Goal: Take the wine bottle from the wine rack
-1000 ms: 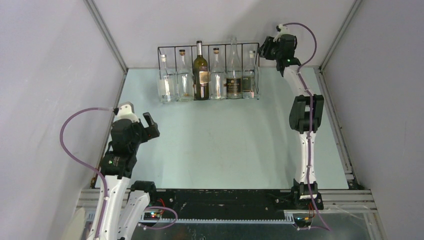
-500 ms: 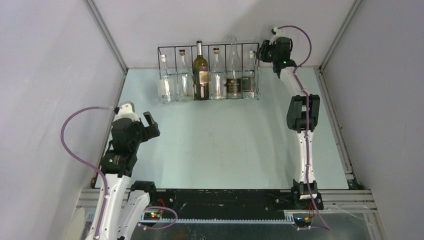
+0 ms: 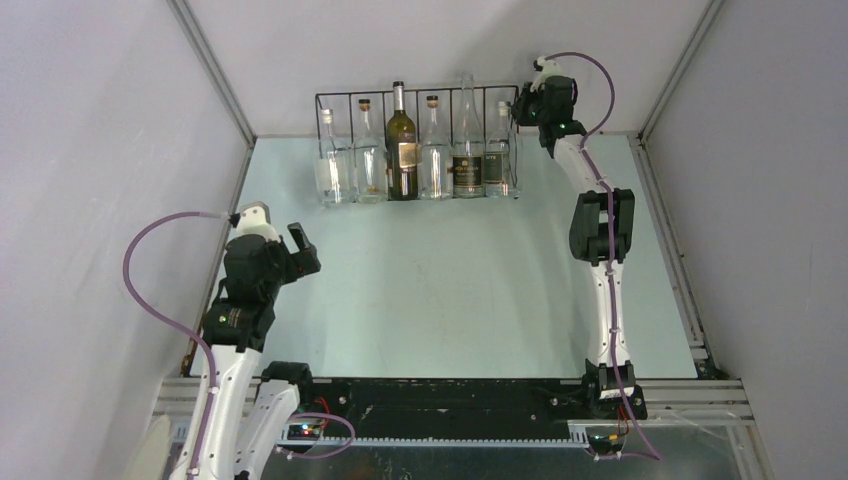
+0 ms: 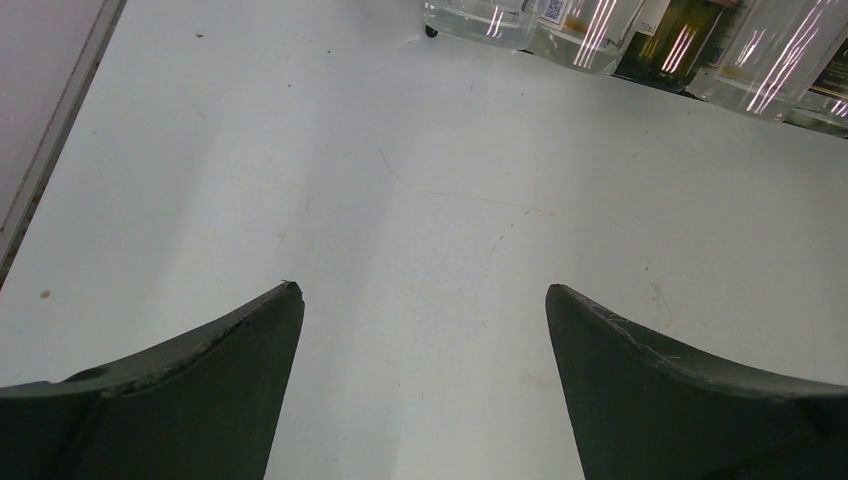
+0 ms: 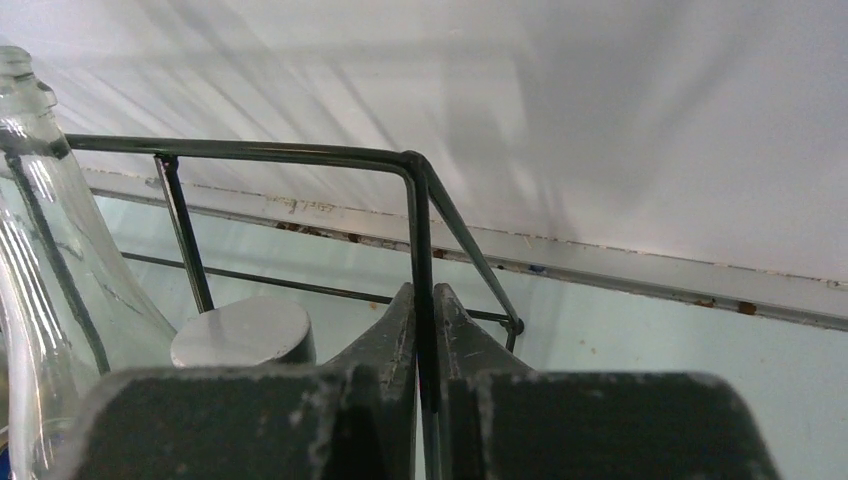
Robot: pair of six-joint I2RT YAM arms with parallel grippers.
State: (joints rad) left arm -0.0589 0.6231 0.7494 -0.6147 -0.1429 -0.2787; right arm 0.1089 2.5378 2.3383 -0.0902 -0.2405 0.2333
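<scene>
The right end effector [image 5: 426, 300] is clenched on the wine rack's [image 5: 250, 152] corner wire at bottom centre. The left end effector [image 4: 422, 292] is released, spread above the worktop [image 4: 450, 200].

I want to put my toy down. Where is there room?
The pale table is bare between the black wire wine rack and the arm bases. Crowded: six glass bottles fill the rack; the right gripper clamps its end wire.

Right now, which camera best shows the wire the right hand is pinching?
Right wrist view: the right hand is shut on the wine rack corner wire, close up. The top view shows the whole rack, tiny; the left wrist view, only bottle bottoms.
</scene>
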